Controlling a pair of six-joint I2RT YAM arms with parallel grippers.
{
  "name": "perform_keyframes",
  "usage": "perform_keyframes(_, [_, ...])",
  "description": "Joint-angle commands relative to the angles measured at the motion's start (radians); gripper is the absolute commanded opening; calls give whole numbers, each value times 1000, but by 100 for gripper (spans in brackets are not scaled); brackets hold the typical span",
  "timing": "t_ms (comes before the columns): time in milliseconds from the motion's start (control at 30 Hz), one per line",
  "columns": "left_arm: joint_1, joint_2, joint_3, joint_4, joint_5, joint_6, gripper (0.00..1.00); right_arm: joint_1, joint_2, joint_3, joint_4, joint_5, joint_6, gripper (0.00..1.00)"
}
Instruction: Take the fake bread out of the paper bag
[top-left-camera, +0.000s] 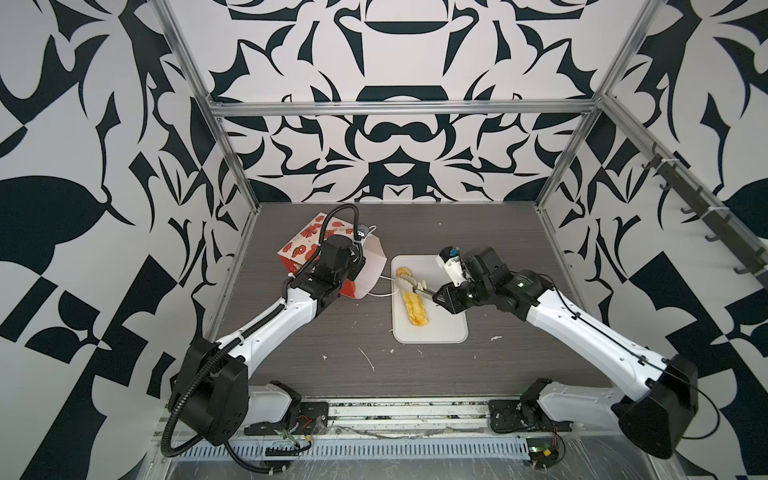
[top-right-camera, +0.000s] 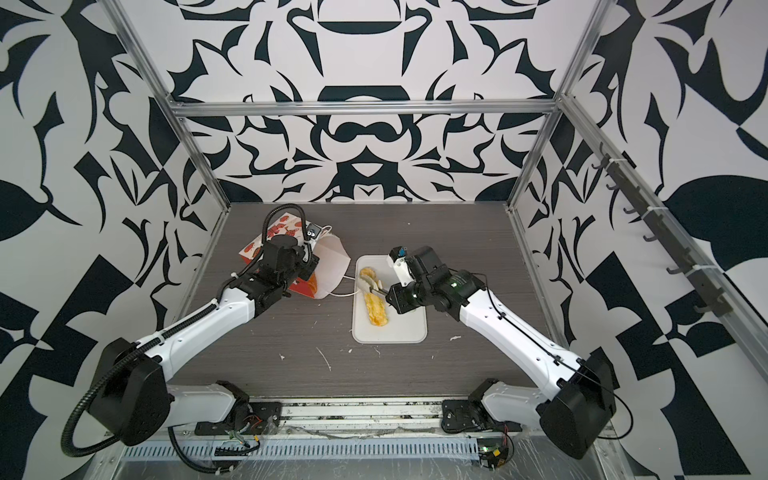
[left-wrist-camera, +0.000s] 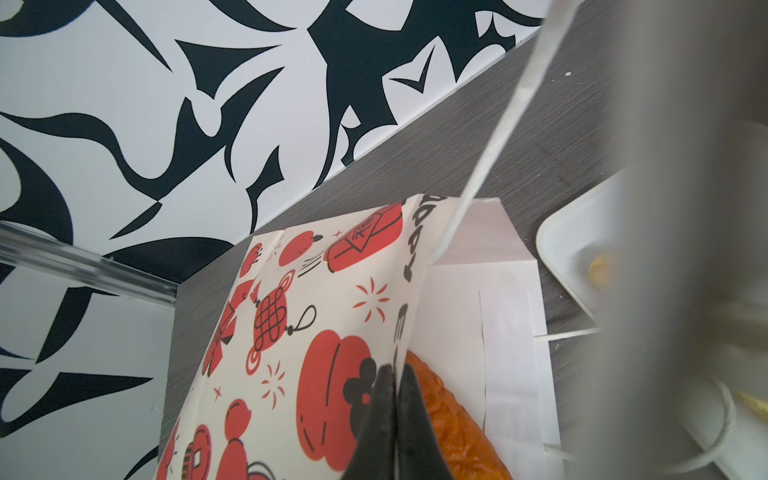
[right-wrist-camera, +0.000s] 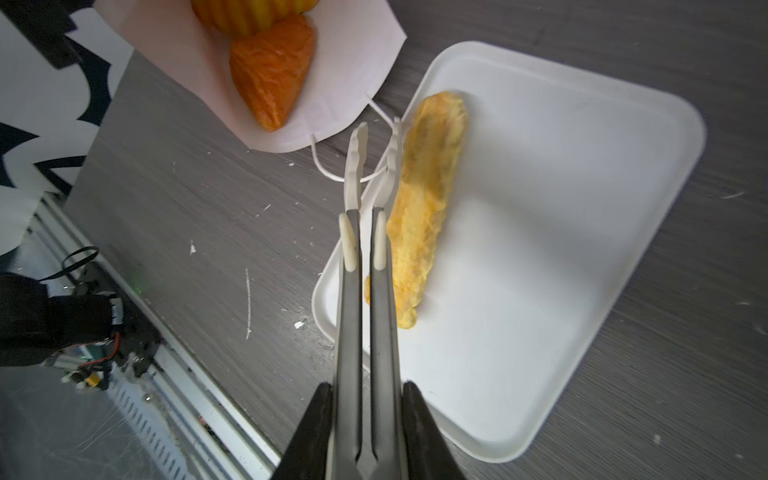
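The job is partway through: one piece is out and the rest remain to be fetched. The long stick of fake bread lies on the white tray, along the tray edge nearest the bag. The tray sits in the middle of the surface.

The paper bag lies on its side toward the far left corner of the surface, its white-lined mouth facing the tray. The left jaws are closed tight on the upper lip of the bag, pinching the paper and propping the mouth open. Just inside the mouth lies the triangular piece, with a ridged yellow croissant touching it deeper in (any other pieces are hidden).

The right jaws are clamped on the handles of a pair of tongs. The tong blades stand nearly together with nothing between them, their white tips over the tray edge near the bag's cord handle.

The next move looks to be a reach for the triangular piece. That calls for easing the right jaws so the blades spread, then sliding the tips into the mouth clear of the cord. The blades should close across the piece's narrow end while the left grip keeps the paper steady.
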Motion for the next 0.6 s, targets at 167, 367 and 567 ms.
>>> perform_keyframes(167, [0, -32, 3, 13, 3, -17, 0, -77, -200, -76, -101, 488, 33, 19])
perform_keyframes(367, [0, -14, -1, 39, 14, -17, 0, -236, -160, -173, -99, 444, 67, 18])
perform_keyframes(567, [0, -30, -23, 60, 27, -29, 0, -345, -71, -245, -33, 411, 86, 17])
